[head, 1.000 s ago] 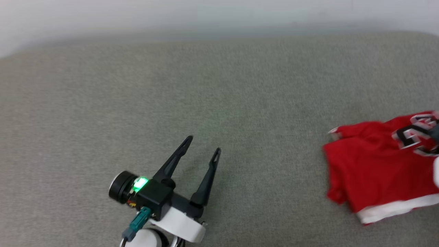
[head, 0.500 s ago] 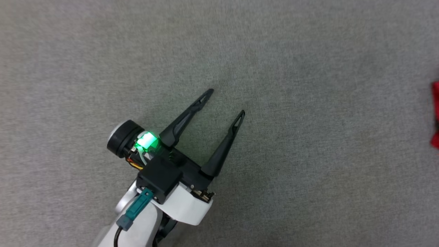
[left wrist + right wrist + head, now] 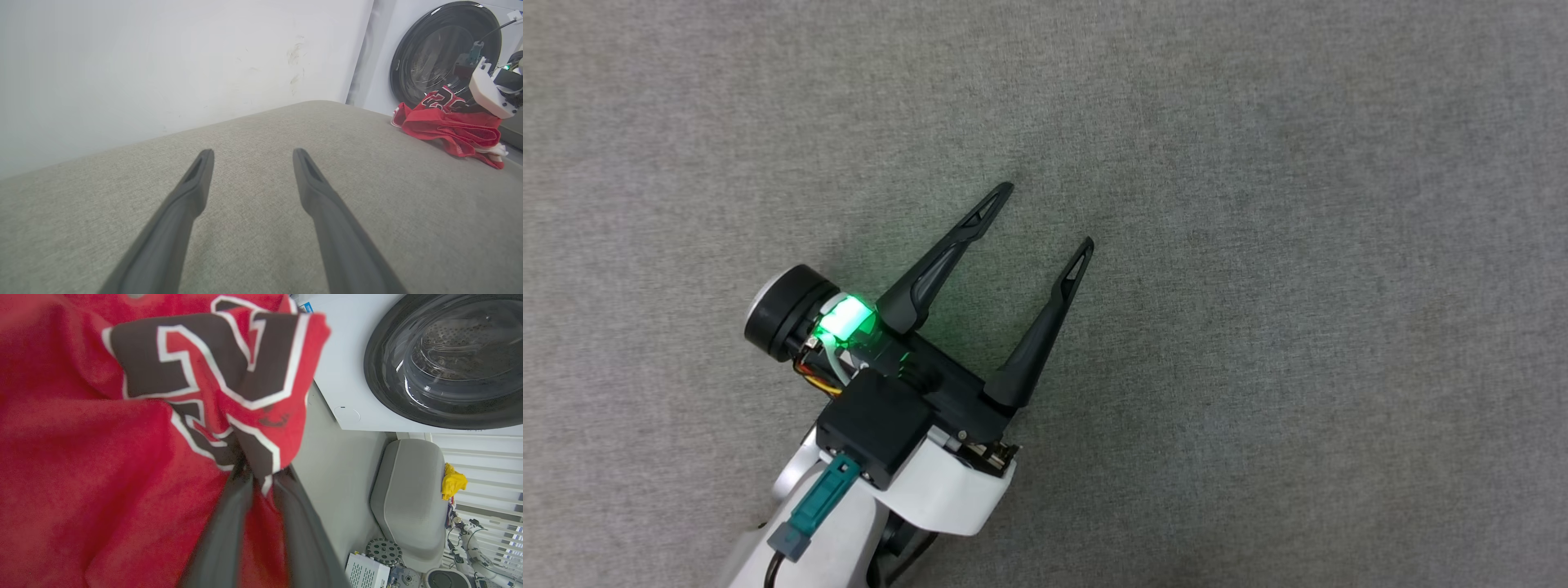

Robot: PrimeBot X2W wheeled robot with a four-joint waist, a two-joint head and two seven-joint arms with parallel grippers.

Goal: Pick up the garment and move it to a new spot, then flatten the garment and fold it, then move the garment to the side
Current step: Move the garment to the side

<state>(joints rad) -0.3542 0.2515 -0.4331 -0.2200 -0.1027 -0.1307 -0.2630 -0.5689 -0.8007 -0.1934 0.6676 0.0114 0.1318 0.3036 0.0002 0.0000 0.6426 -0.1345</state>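
Note:
The garment (image 3: 449, 124), a red jersey with dark white-outlined lettering, lies bunched at the far right end of the grey cushioned surface (image 3: 261, 130) in the left wrist view. In the right wrist view the garment (image 3: 81, 457) is close up, and my right gripper (image 3: 261, 475) is shut on a lettered fold of it. The right arm's white wrist (image 3: 488, 92) hangs over the bunched cloth. Far to the left of the garment, my left gripper (image 3: 1045, 217) is open with nothing between its fingers (image 3: 196, 179), low over bare grey fabric.
A white washing machine with a round dark door (image 3: 445, 49) stands just past the garment's end of the surface, its door (image 3: 445, 363) also close to the right gripper. A white wall (image 3: 163, 61) runs behind. Below sit a grey seat (image 3: 408, 498) and floor clutter.
The head camera has swung down and left, so the garment slid out of its picture on the right. My left gripper stays open and shows a little further out over the fabric.

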